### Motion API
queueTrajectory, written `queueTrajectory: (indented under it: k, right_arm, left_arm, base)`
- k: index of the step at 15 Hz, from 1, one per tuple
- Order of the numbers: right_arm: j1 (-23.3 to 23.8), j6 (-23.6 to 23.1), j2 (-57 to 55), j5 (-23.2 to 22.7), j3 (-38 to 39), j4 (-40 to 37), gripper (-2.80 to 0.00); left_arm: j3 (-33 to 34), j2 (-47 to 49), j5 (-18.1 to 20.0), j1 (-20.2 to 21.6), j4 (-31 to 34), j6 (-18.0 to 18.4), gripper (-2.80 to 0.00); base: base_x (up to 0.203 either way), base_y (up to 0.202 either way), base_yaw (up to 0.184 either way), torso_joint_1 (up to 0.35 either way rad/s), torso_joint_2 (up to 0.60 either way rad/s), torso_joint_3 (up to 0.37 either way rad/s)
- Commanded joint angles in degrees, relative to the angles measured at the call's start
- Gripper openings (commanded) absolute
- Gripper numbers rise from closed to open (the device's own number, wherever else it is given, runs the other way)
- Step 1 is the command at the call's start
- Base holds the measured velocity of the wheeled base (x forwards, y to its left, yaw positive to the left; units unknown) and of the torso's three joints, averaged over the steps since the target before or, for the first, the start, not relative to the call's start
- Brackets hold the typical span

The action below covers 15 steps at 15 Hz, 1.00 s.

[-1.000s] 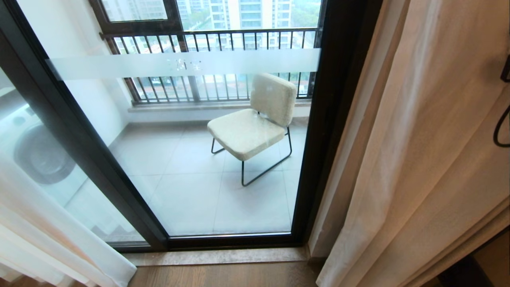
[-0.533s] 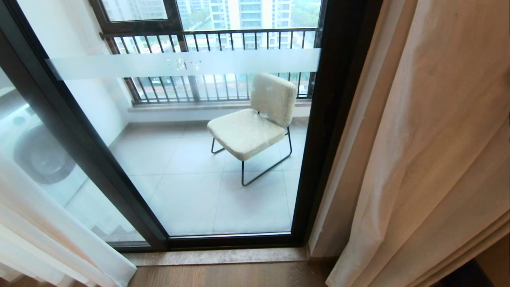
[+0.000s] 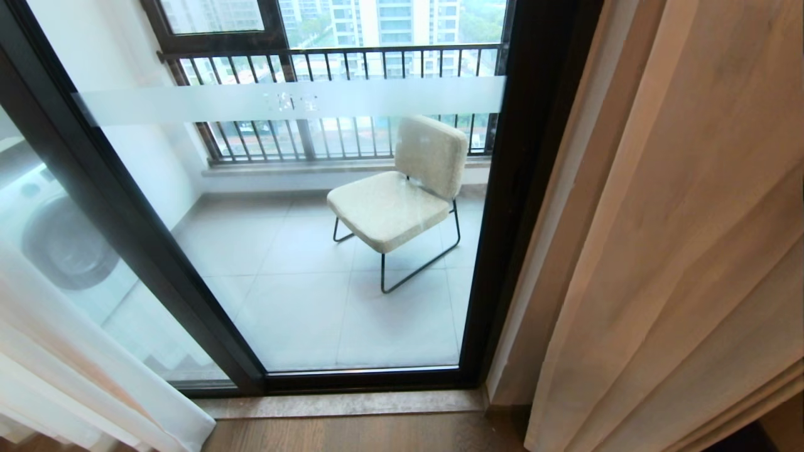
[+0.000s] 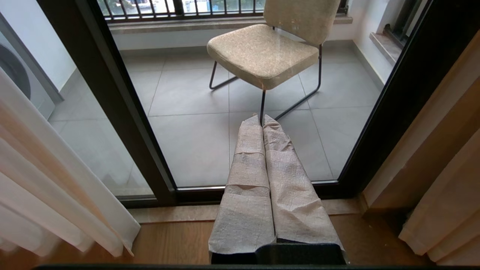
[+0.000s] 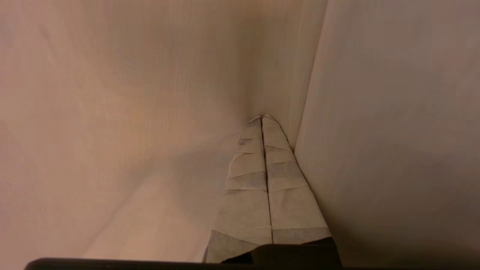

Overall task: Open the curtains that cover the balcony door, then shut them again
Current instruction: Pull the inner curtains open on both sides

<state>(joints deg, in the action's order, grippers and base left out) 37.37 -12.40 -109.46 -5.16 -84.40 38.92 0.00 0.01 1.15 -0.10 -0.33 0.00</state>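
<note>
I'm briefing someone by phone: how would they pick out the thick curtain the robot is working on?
Find the dark-framed balcony door with the chair behind its glass. Right of that frame hangs the thick curtain, floor-length, in broad folds. It is opaque beige-grey, whereas the sheer curtain on the left is white and see-through.

Left gripper [image 4: 262,117] pressed closed, pointing at twelve toward the chair [image 4: 268,52] behind the door [image 4: 123,123]; curtains [image 4: 52,187] at nine and three.

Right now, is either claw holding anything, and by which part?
Nothing is held. The left claw is shut in open air; the right claw is shut, its tip buried among curtain folds.
</note>
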Motion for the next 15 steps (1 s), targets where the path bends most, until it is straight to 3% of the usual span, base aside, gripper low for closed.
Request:
queueTrajectory:
  k: [1, 12, 15]
  right_arm:
    - [1.6, -0.2, -1.5, -0.3, -0.1, 0.8, -2.8]
    - [3.2, -0.6, -0.8, -1.1, 1.3, 2.5, -2.8]
    - [1.8, -0.6, 3.4, -4.3, 5.2, 2.1, -2.8]
  left_arm:
    - [0.0, 0.0, 0.0, 0.0, 0.0, 0.0, -2.8]
    - [0.0, 0.0, 0.0, 0.0, 0.0, 0.0, -2.8]
    - [0.0, 0.0, 0.0, -0.1, 0.0, 0.0, -2.8]
  base:
    - [0.0, 0.0, 0.0, 0.0, 0.0, 0.0]
    - [0.0, 0.0, 0.0, 0.0, 0.0, 0.0]
    - [0.0, 0.0, 0.0, 0.0, 0.0, 0.0]
